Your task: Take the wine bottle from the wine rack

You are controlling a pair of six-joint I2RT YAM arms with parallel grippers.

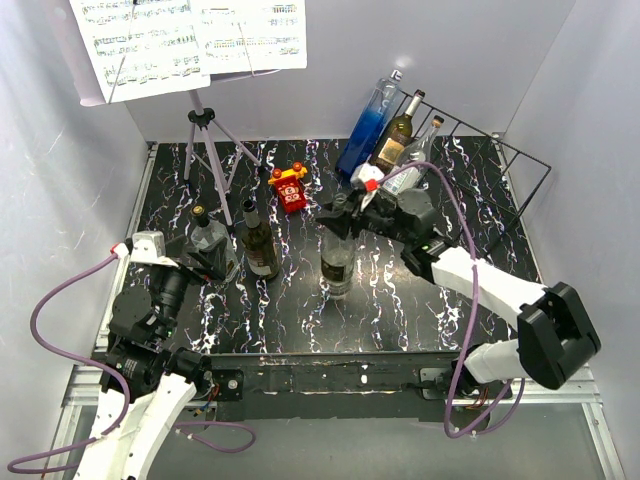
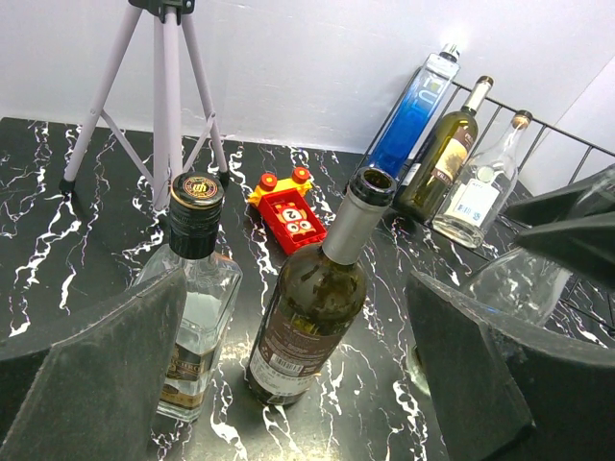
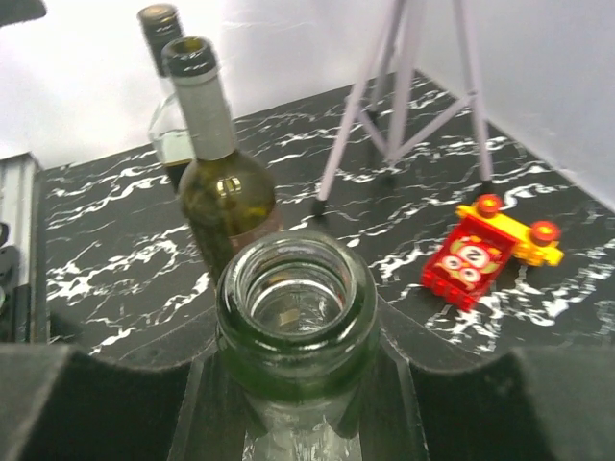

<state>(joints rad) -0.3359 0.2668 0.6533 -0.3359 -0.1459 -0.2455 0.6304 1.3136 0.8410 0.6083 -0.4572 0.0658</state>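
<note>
A clear wine bottle [image 1: 337,265] with a greenish open mouth [image 3: 296,307] stands upright mid-table, well off the wine rack [image 1: 500,160]. My right gripper [image 1: 341,218] is shut on its neck, one finger on each side [image 3: 300,408]. Whether its base touches the table I cannot tell. The black wire rack at the back right holds a blue bottle [image 1: 368,125], a dark olive bottle [image 1: 397,135] and a clear bottle [image 1: 415,155], all leaning on its slanted back. My left gripper [image 1: 200,265] is open and empty [image 2: 288,403], high at the left.
A dark brown bottle [image 1: 260,245] and a square clear bottle with a black cap [image 1: 210,245] stand just ahead of the left gripper. A red and yellow toy [image 1: 289,188] lies mid-back. A music stand tripod [image 1: 205,150] stands back left. Walls enclose three sides.
</note>
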